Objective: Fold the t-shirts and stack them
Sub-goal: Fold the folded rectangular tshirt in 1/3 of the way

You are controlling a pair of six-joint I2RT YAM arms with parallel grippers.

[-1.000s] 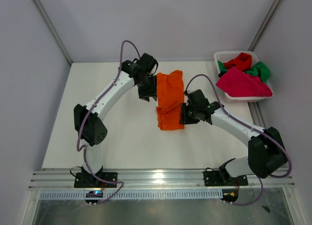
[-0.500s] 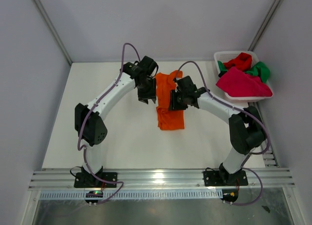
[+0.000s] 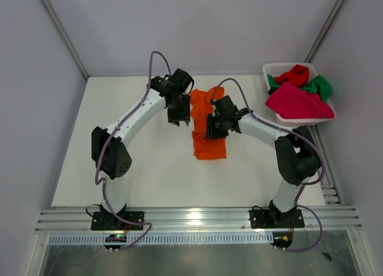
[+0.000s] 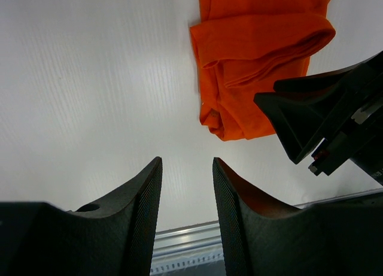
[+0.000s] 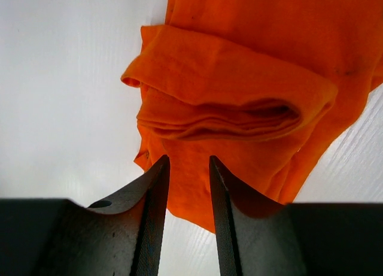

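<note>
A partly folded bright orange t-shirt point(image 3: 209, 147) lies mid-table, with a rolled fold point(image 5: 227, 102) across its middle. My right gripper point(image 3: 210, 132) hovers over that fold, and in its wrist view the gripper point(image 5: 188, 168) stands open with cloth and bare table below it. My left gripper point(image 3: 178, 118) stands just left of the shirt, open, and its wrist view shows the gripper point(image 4: 187, 174) over bare table with the orange shirt point(image 4: 257, 66) ahead to the right. Magenta-pink point(image 3: 296, 102), red point(image 3: 294, 75) and green point(image 3: 320, 86) t-shirts lie bunched in the basket.
The white lattice basket point(image 3: 272, 69) stands at the back right corner. Grey walls close in the white table point(image 3: 149, 168) on the left, back and right. A metal rail point(image 3: 191, 219) runs along the near edge by the arm bases.
My right gripper has swung from the shirt's right edge leftward and farther back, over the shirt's middle. The left arm has stayed put. Neither gripper's opening has changed.
</note>
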